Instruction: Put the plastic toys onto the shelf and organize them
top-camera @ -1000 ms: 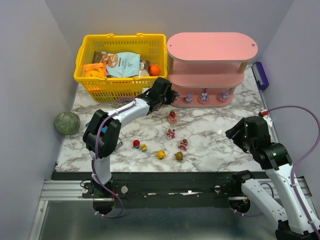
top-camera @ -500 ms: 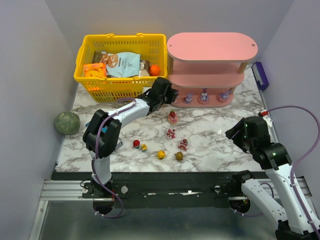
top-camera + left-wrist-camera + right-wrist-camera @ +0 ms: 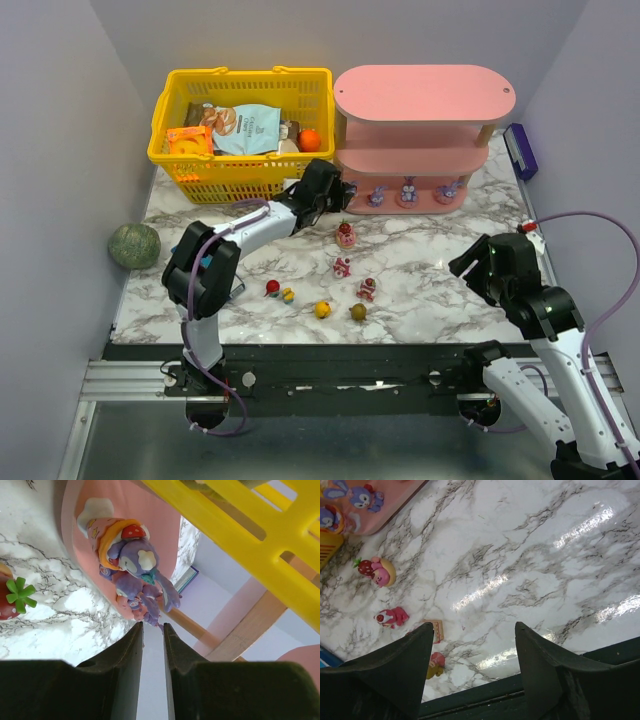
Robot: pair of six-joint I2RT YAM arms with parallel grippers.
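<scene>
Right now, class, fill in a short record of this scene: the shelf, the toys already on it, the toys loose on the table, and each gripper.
shelf: pink shelf, three tiers, at the back right of the table
bottom tier: a row of purple bunny toys
loose on table: three strawberry-topped toys, four small round toys
left gripper: at the bottom tier's left end, jaws slightly apart, nothing between them
right gripper: over the table's right side, wide open, holding nothing
basket: yellow, left of the shelf
</scene>
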